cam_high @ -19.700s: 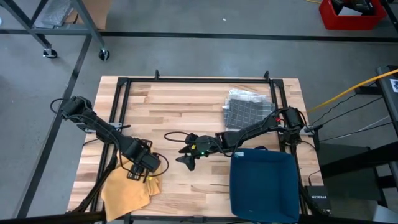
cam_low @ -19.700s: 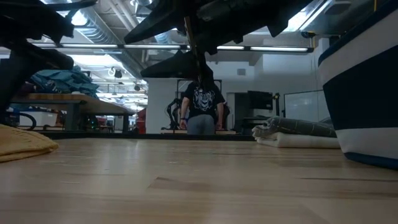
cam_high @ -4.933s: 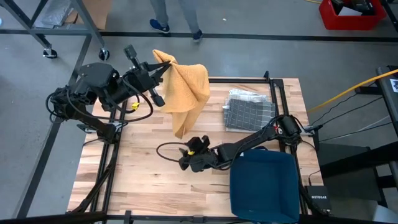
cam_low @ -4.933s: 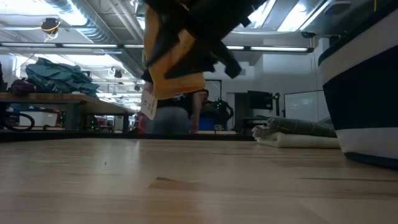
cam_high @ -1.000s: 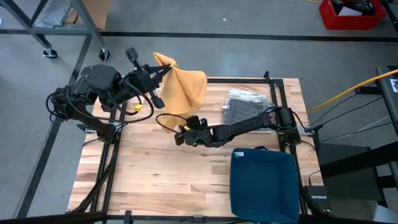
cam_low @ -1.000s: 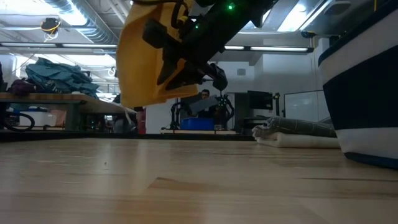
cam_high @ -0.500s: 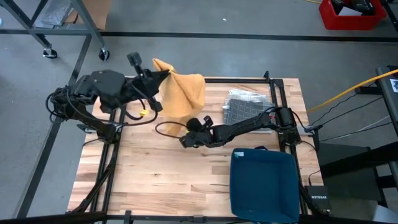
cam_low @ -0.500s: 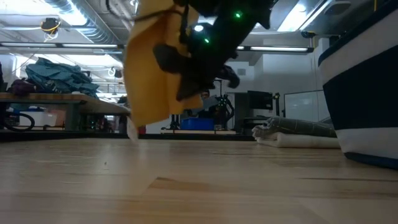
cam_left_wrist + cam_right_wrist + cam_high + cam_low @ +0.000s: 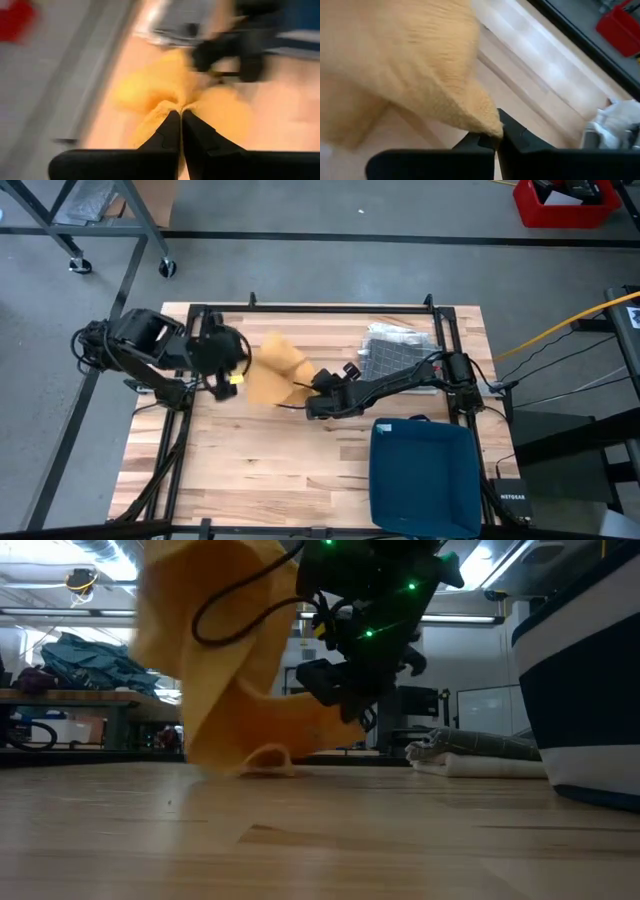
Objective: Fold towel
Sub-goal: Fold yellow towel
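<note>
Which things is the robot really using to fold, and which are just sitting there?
In use:
- yellow towel, its bottom touching the table
- left pincer, shut on the towel
- right pincer, shut on a towel corner

Just sitting there:
- grey folded cloth, at the table's far side
- blue bin, near the front edge

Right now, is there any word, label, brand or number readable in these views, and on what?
None can be read.
White lettering on the black box by the blue bin: too small.
Nothing printed shows on the yellow towel or the grey cloth.
</note>
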You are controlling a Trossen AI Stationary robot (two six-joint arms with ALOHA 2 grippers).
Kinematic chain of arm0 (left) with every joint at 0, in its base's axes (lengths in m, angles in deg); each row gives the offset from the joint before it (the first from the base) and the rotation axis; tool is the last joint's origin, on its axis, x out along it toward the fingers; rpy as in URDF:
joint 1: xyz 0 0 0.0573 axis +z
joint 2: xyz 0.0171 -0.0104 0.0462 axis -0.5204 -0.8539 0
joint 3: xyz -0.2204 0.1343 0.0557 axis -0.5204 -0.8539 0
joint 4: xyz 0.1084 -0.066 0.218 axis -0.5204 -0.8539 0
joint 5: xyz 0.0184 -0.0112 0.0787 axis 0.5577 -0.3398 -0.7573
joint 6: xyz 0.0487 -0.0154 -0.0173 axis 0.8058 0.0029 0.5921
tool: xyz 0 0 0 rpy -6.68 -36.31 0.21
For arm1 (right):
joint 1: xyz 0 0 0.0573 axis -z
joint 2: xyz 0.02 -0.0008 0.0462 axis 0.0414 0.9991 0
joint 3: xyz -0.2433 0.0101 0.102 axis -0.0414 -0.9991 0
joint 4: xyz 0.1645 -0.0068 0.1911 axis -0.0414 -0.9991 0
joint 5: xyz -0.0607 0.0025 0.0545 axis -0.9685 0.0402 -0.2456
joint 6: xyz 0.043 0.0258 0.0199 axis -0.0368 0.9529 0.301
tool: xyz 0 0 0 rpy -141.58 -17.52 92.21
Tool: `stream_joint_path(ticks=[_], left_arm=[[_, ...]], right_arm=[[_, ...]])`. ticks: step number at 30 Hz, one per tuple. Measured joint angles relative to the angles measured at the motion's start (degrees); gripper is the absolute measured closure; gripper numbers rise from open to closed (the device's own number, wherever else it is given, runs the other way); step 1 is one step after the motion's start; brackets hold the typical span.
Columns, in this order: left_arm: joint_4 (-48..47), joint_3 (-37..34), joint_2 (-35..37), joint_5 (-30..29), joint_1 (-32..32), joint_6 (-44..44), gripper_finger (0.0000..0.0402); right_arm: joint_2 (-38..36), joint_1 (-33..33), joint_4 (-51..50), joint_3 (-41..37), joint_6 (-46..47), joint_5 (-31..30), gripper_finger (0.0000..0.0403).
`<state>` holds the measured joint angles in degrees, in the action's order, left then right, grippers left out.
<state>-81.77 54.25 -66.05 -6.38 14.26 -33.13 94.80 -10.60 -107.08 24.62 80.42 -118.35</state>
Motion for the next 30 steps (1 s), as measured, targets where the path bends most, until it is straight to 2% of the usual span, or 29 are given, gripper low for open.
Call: stream_joint_path(ticks=[3,5,10,17,24,30], left_arm=[[-0.9,-1.8,0.0,8.3,-1.4,-3.0,0.0402],[-2.0,-3.4,-0.2,10.4,-2.4,-2.2,0.0402],[-2.9,-9.9,-0.3,11.3,-5.0,-1.6,0.0393],[-2.1,-23.1,-0.3,11.8,-7.0,-0.1,0.0338],[6.8,-38.2,-0.3,11.7,-7.3,0.5,0.0286],[18.8,-50.3,-0.4,11.6,-7.2,-1.2,0.0275]], right_arm=[[0.0,0.0,-1.3,0.0,0.0,-1.4,0.0401],[0.0,0.0,-2.3,0.0,0.1,-3.2,0.0401],[-0.4,0.0,-3.7,0.0,0.1,-11.7,0.0402],[-7.2,0.0,-2.7,0.0,0.1,-22.8,0.0402],[-17.2,0.0,0.3,0.0,-2.7,-23.5,0.0402],[-24.1,0.0,9.4,0.0,-12.6,-19.5,0.0402]])
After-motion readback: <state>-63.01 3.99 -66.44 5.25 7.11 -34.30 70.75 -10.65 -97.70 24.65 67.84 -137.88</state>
